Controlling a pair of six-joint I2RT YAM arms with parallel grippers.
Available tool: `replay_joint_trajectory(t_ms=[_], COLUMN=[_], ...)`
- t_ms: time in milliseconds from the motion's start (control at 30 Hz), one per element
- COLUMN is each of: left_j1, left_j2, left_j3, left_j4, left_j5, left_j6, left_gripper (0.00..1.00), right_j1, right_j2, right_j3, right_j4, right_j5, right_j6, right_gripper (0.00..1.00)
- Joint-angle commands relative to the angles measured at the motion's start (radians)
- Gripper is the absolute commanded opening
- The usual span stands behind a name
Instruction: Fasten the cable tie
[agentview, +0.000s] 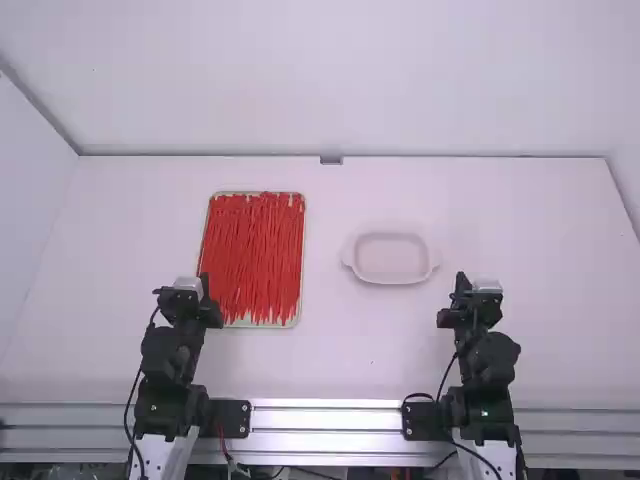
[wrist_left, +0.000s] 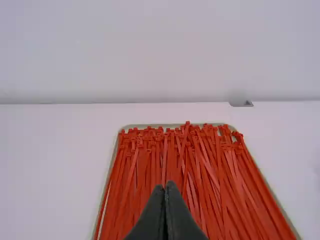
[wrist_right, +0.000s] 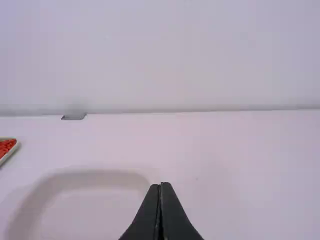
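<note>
Start of the job, as we read it: no tie has been picked up. The cable ties (agentview: 252, 258), red and many, lie lengthwise in a dense heap on a shallow tray (agentview: 296, 322), which sits at about 10 o'clock from the middle of the desk (agentview: 120, 240). A white dish (agentview: 390, 258) with small side handles stands at the tray's 3 o'clock, apart from it; we see nothing in it. The left hand (wrist_left: 165, 186) hangs over the tray's 7 o'clock corner, fingers pressed together and holding nothing, pointed along the ties toward 12 o'clock. The right hand (wrist_right: 160, 185) hangs near the dish's 5 o'clock, fingers likewise pressed together on nothing. A small grey bracket (agentview: 331, 159) marks the desk's far edge at 12 o'clock. Step in hand, we judge: choosing one tie. The next move calls for the left hand to spread its fingers, go down on the heap and lift a single strap clear. The ties overlap and cross, so several may come up together. After that, we expect the right hand must take the free tail for threading through the head.
</note>
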Motion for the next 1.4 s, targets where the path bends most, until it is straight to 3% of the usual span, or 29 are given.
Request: replay_joint_trajectory(t_ms=[0,300,600,1367], left_j1=[0.0,0.002,0.006,0.024], left_j2=[0.0,0.025,0.13,0.563], left_j3=[0.0,0.02,0.093,0.388], left_j4=[0.0,-0.008,-0.049,-0.197], left_j5=[0.0,0.006,0.026,0.107], left_j6=[0.001,-0.001,-0.009,-0.045], left_gripper=[0.0,0.04,0.14,0.55], right_j1=[0.0,0.003,0.03,0.172], right_j2=[0.0,0.027,0.154,0.666], right_j3=[0.0,0.016,0.092,0.389], right_j4=[0.0,-0.001,-0.022,-0.096], right_j5=[-0.002,-0.005,0.004,0.087], right_j6=[0.001,0.004,0.011,0.049], right_gripper=[0.0,0.04,0.14,0.55])
